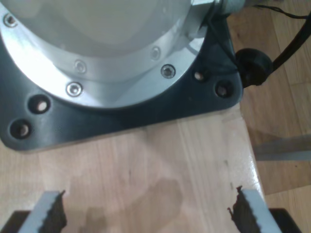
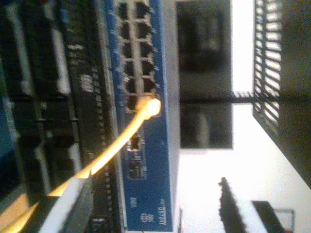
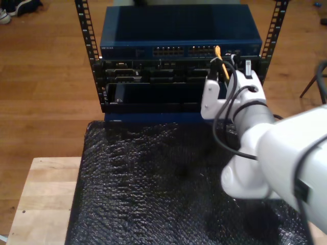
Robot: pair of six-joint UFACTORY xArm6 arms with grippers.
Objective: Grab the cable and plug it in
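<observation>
Cable [image 2: 114,145]: yellow-orange, its tip [image 2: 148,108] sat in a port of the blue network switch [image 2: 146,160]; from there it ran back along the switch face to one finger [image 2: 73,199] of my second end effector [image 2: 150,204].
Second end effector: fingers stood wide apart, and whether the finger touched the cable could not be told.
Exterior view: the cable [image 3: 220,61] rose to the switch [image 3: 179,30] port row, just above my second end effector [image 3: 227,84].
Switch: topmost unit in the black rack [image 3: 153,81], behind the dark bubble-wrap mat [image 3: 163,189].
First end effector [image 1: 146,213]: fingers wide, nothing between them, over the pale wood surface [image 1: 160,165], near a black arm base plate [image 1: 121,121].
</observation>
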